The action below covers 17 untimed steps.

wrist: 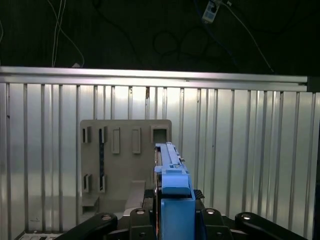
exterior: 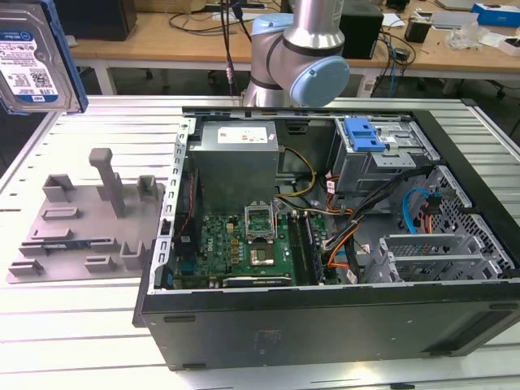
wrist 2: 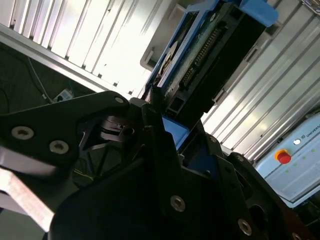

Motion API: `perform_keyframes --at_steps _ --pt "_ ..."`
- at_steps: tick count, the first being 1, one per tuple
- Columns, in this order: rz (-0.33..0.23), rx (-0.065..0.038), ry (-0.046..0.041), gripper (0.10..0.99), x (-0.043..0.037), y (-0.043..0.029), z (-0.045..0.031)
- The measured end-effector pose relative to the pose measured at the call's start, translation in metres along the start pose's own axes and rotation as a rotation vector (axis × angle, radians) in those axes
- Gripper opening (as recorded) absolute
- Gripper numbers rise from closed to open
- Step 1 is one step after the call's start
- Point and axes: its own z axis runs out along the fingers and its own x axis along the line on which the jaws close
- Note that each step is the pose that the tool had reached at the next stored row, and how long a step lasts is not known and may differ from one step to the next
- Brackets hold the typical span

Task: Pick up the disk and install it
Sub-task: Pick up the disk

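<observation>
Blue-and-white barcode label on the disk, white sticker on grey metal box, wording unreadable

Disk silver, blue-edged; fixture plate grey.

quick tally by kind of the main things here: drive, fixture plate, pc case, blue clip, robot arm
silver-grey hard drive with blue plastic frame: 1
grey plastic fixture plate with slots and posts: 1
open black metal computer case: 1
bare blue plastic clip in the case's drive bay: 1
silver-and-blue robot arm: 1
total: 5
</observation>
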Motion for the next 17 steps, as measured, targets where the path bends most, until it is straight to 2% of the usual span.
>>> perform_keyframes --at_steps 3,8,11,17 --pt "0.0 0.0 0.0001 0.369 0.0 -0.0001 -0.0001" --pt "0.0 0.0 0.0001 0.369 0.0012 -0.0051 -0.0003" --pt "0.0 0.0 0.0002 0.369 0.004 -0.0098 -0.0008" --pt "0.0 0.0 0.0001 0.369 0.0163 -0.0236 -0.0015"
